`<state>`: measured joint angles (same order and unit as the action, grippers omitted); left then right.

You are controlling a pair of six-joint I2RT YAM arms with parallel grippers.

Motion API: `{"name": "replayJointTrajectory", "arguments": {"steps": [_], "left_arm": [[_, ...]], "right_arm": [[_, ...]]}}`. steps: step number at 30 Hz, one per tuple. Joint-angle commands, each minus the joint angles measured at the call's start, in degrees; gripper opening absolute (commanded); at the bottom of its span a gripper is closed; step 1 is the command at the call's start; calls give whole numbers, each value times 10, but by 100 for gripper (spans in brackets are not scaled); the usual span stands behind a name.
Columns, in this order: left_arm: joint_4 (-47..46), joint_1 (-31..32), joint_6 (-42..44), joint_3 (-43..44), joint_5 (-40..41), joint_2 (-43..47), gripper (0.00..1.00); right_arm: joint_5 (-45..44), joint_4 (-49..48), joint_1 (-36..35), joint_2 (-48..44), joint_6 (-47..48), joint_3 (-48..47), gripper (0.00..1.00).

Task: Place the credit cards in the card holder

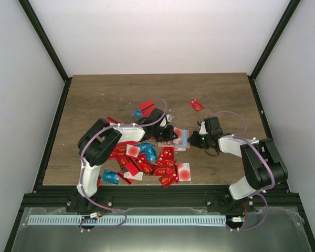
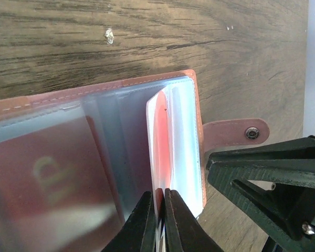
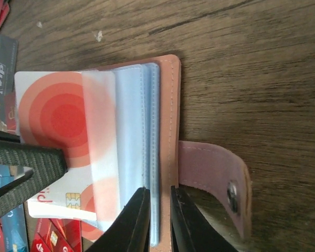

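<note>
The tan-brown card holder (image 1: 181, 137) lies open on the table, its clear sleeves up and its snap strap (image 3: 210, 168) out to the side. My right gripper (image 3: 159, 210) is slightly open at the holder's edge (image 3: 170, 105), closing on leather cover and sleeves. My left gripper (image 2: 158, 210) is shut on a white card with red circles (image 2: 160, 142), held edge-on. In the right wrist view this card (image 3: 52, 115) sits partly inside a clear sleeve. The two grippers, left (image 1: 170, 132) and right (image 1: 193, 139), face each other across the holder. Another card shows inside a sleeve (image 2: 47, 173).
A pile of mostly red and some blue credit cards (image 1: 147, 160) lies near the front, under the left arm. More red cards (image 1: 145, 108) lie behind it, and a single red card (image 1: 196, 105) lies farther back right. Black frame rails border the table.
</note>
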<state>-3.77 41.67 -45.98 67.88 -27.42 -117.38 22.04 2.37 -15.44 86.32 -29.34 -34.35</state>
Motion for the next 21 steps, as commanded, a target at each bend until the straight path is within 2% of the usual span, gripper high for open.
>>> {"name": "replayJointTrajectory", "arguments": {"steps": [1, 7, 21], "left_arm": [[17, 6, 18, -11, -2, -14, 7], [14, 6, 16, -12, -10, -19, 7], [-1, 17, -17, 0, -1, -33, 8]], "right_arm": [[-4, -5, 4, 22, 5, -23, 12], [15, -9, 4, 41, 7, -23, 8], [30, -13, 4, 41, 5, -12, 7]]}}
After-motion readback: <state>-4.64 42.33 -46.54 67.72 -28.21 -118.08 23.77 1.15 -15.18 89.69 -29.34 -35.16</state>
